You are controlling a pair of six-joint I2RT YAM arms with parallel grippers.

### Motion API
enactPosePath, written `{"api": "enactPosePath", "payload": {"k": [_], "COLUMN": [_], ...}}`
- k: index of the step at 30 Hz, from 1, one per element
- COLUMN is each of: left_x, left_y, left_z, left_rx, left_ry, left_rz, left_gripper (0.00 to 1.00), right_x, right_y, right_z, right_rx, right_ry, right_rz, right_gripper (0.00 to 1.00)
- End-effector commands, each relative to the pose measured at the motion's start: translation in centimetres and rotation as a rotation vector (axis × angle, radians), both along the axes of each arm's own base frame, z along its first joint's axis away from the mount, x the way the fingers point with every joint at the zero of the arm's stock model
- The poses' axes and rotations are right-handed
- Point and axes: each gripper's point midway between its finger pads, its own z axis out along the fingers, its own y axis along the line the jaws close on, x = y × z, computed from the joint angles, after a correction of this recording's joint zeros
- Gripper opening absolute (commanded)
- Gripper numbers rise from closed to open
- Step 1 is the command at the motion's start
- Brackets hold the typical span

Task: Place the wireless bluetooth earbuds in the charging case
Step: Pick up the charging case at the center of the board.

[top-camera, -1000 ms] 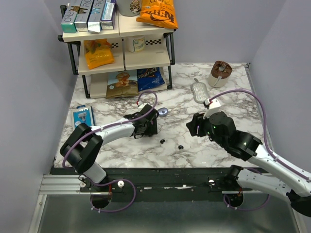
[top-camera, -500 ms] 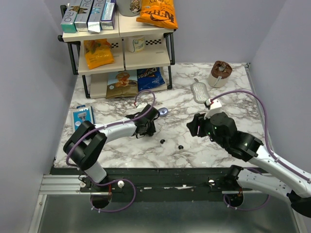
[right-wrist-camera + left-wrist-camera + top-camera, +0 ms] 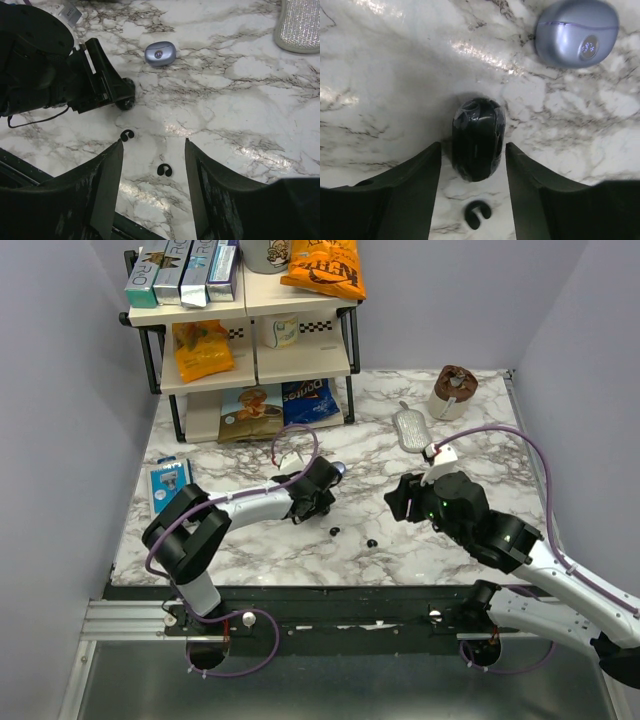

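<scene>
Your left gripper point(image 3: 473, 146) has its jaws close about a glossy black oval point(image 3: 477, 139); a skewed squeeze could squirt it against the shut charging case point(image 3: 576, 32), or sweep one earbud point(image 3: 128, 134) lying just behind; the other earbud point(image 3: 164, 170) lies loose nearby; the right gripper point(image 3: 153, 145) hangs with jaws released, empty; a sliver of surface point(image 3: 395, 75) shows beside the oval, so it is not pinched, but you cannot tell what it is.

Bright, even light from overhead, with soft shadows. White glare streaks the marble desk point(image 3: 485, 55) in both wrist views.
</scene>
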Motion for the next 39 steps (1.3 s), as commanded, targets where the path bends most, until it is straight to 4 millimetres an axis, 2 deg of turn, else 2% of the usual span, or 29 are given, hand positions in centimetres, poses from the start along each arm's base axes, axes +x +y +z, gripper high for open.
{"api": "enactPosePath", "payload": {"k": [1, 6, 7, 9, 10, 11, 12, 13, 15, 16, 17, 19, 21, 23, 26, 30, 35, 39], "left_x": [0.1, 0.6, 0.9, 0.9, 1.1, 1.1, 1.1, 1.1, -0.1, -0.4, -2.1, -3.1, -5.2, -5.1, -3.7, -2.4, -2.2, -1.7], "left_y": [0.2, 0.9, 1.3, 1.7, 1.6, 1.7, 2.2, 1.9, 1.1, 1.5, 0.3, 0.9, 0.3, 0.9, 1.4, 0.6, 0.6, 0.4], "left_z": [0.1, 2.5, 3.8, 5.0, 6.6, 7.2, 7.7, 8.5, 8.3, 8.2, 7.6, 6.5, 5.8, 5.5, 5.8, 6.2, 3.7, 3.3], "left_rx": [0.045, 0.081, 0.086, 0.133, 0.143, 0.171, 0.269, 0.282, 0.307, 0.383, 0.321, 0.345, 0.236, 0.224, 0.243, 0.253, 0.284, 0.282], "left_ry": [-0.011, -0.082, -0.119, -0.151, -0.188, -0.204, -0.23, -0.254, -0.241, -0.246, -0.217, -0.179, -0.125, -0.125, -0.199, -0.286, -0.22, -0.234], "left_rz": [0.1, 0.068, 0.069, -0.017, -0.06, -0.112, -0.257, -0.345, -0.576, -0.719, -0.867, -1.035, -1.177, -1.218, -1.236, -1.32, -1.446, -1.468], "left_gripper": [0.75, 0.84, 0.87, 0.88, 0.88, 0.88, 0.88, 0.88, 0.88, 0.91, 0.93, 0.94, 0.95, 0.94, 0.94, 0.94, 0.92, 0.92], "right_x": [0.0, -0.1, -0.1, -0.1, -0.2, -0.2, -0.3, -0.3, -0.3, -0.3, -0.3, -0.2, -0.3, -0.4, -0.5, -0.7, -0.8, -0.8], "right_y": [-0.1, -0.4, -0.5, -0.6, -0.8, -1.0, -1.2, -1.5, -1.9, -2.0, -2.1, -2.2, -2.1, -1.9, -1.7, -1.4, -1.6, -1.9], "right_z": [0.4, 0.4, 0.3, 0.4, 0.3, 0.4, 0.6, 0.6, 0.7, 0.7, 0.7, 0.8, 0.9, 1.0, 1.3, 1.2, 1.2, 1.2], "right_rx": [0.028, 0.02, 0.018, 0.019, 0.014, 0.011, 0.01, 0.004, -0.002, -0.009, -0.015, -0.016, -0.015, -0.007, 0.004, 0.005, -0.008, -0.013], "right_ry": [-0.008, -0.014, -0.013, -0.015, -0.014, -0.018, -0.026, -0.031, -0.048, -0.053, -0.056, -0.062, -0.063, -0.059, -0.058, -0.053, -0.047, -0.045], "right_rz": [-0.006, -0.012, -0.015, -0.017, -0.021, -0.024, -0.026, -0.034, -0.035, -0.04, -0.038, -0.041, -0.037, -0.025, -0.014, 0.006, 0.007, -0.004], "right_gripper": [0.61, 0.61, 0.61, 0.61, 0.61, 0.61, 0.61, 0.61, 0.61, 0.61, 0.61, 0.61, 0.61, 0.61, 0.61, 0.61, 0.61, 0.61]}}
